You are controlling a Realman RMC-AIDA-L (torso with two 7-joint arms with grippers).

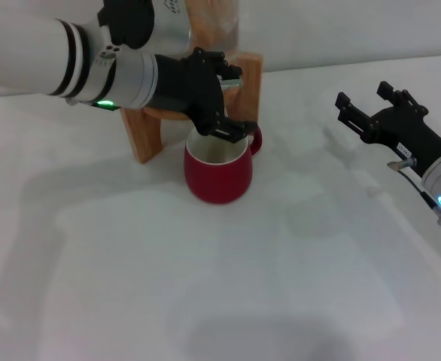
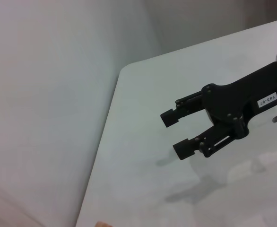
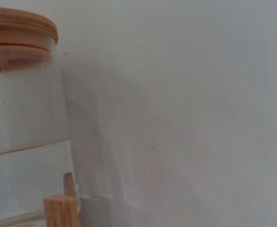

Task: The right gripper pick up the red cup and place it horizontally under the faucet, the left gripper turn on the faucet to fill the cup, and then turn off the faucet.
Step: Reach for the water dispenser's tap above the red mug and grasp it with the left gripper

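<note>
The red cup [image 1: 219, 174] stands upright on the table against the wooden stand [image 1: 142, 135], white inside, its handle toward the far right. Directly above its rim is my left gripper [image 1: 240, 101], open, with its black fingers [image 1: 234, 131] spread around the faucet [image 1: 233, 81]. Only a small chrome piece of the faucet shows. My right gripper [image 1: 362, 105] hovers open and empty well to the cup's right. The left wrist view also shows the right gripper [image 2: 174, 133] over the table.
The glass dispenser [image 3: 20, 109] has a wooden lid and holds water; it rests on the wooden stand [image 3: 60, 210] near the back wall. The white table [image 1: 228, 286] extends toward me. Its rounded far corner [image 2: 124, 71] shows in the left wrist view.
</note>
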